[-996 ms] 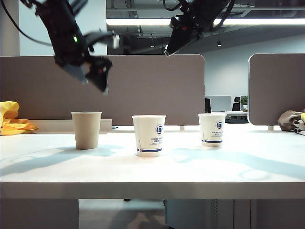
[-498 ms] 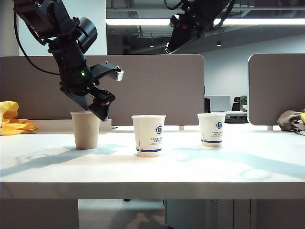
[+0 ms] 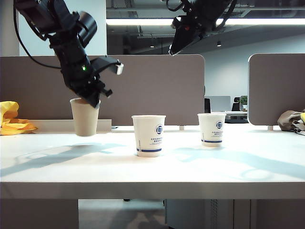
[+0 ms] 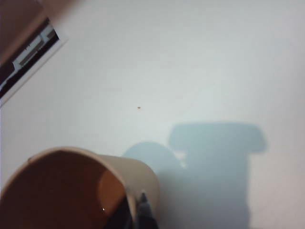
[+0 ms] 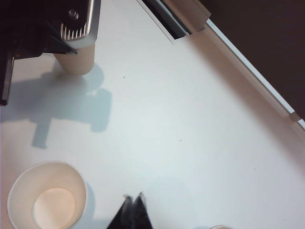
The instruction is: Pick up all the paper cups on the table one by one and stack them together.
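Note:
My left gripper (image 3: 93, 101) is shut on the near rim of the plain tan paper cup (image 3: 86, 119), which hangs upright a little above the table (image 3: 152, 167) at the left. In the left wrist view, one finger (image 4: 144, 212) presses the outside of the tan cup (image 4: 71, 191) and the other sits inside it. A white paper cup with a blue logo (image 3: 148, 136) stands at the middle, and another (image 3: 212, 129) stands further right. My right gripper (image 3: 172, 50) hangs high above them, shut and empty; its tips (image 5: 133, 197) meet above the table beside the middle white cup (image 5: 47, 200).
Brown-grey divider panels (image 3: 143, 86) close off the back of the table. A yellow cloth (image 3: 12, 119) lies at the far left and a bundle of fabric (image 3: 291, 120) at the far right. A low rail (image 5: 176, 19) runs along the foot of the dividers.
My left gripper came down onto the tan cup, shut on its rim and raised it off the table. The right arm stayed where it was.

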### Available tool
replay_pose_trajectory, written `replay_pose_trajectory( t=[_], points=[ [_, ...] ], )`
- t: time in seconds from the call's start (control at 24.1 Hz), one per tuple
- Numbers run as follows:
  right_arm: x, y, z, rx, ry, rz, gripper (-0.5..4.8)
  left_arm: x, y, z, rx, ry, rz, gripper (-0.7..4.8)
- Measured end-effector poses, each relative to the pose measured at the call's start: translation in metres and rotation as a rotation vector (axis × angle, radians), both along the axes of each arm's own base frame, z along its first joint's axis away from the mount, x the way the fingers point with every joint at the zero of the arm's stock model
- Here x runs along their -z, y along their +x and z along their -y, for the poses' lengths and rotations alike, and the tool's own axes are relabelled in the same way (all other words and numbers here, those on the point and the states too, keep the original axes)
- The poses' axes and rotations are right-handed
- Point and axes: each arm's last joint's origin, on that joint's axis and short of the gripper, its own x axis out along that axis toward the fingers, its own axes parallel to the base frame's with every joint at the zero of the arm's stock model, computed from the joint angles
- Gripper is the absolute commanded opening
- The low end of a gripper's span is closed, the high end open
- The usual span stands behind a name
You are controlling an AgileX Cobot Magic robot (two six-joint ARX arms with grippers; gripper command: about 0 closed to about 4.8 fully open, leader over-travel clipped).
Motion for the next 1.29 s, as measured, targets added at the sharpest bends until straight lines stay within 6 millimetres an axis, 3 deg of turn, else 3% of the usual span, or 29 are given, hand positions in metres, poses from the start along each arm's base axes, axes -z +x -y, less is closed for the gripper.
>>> replay_pose_trajectory(
  t=[0.12, 0.17, 0.29, 0.46, 0.58, 0.71, 0.83, 0.91, 1.12, 1.29],
  points=[
    [-0.005, -0.002, 0.002, 0.016, -0.002, 0.021, -0.05, -0.030, -0.010, -0.002, 0.016, -0.039, 0.012, -0.06],
    [-0.006, -0.002, 0.003, 0.042, -0.016, 0.030, -0.05, -0.054, -0.018, -0.002, 0.062, -0.118, 0.021, -0.06],
    [-0.006, -0.004, 0.012, 0.075, -0.042, -0.002, -0.05, -0.101, -0.040, 0.000, 0.148, -0.262, 0.003, -0.06],
    [-0.002, -0.011, 0.018, 0.082, -0.088, -0.089, -0.05, -0.132, -0.063, 0.013, 0.180, -0.367, -0.097, -0.06],
    [0.008, -0.018, 0.020, 0.076, -0.142, -0.195, -0.05, -0.144, -0.085, 0.038, 0.245, -0.389, -0.183, -0.06],
    [0.009, -0.021, 0.021, 0.116, -0.123, -0.251, -0.05, -0.143, -0.100, 0.065, 0.329, -0.379, -0.205, -0.06],
    [-0.012, -0.039, 0.036, 0.129, -0.078, -0.257, -0.05, -0.135, -0.109, 0.085, 0.340, -0.311, -0.217, -0.06],
    [-0.029, -0.050, 0.047, 0.091, -0.025, -0.240, -0.05, -0.124, -0.102, 0.088, 0.297, -0.269, -0.240, -0.06],
    [-0.039, -0.063, 0.053, 0.086, -0.015, -0.231, -0.05, -0.092, -0.084, 0.097, 0.261, -0.152, -0.277, -0.06],
    [-0.043, -0.066, 0.055, 0.089, -0.012, -0.223, -0.05, -0.079, -0.076, 0.103, 0.271, -0.135, -0.287, -0.06]
  ],
)
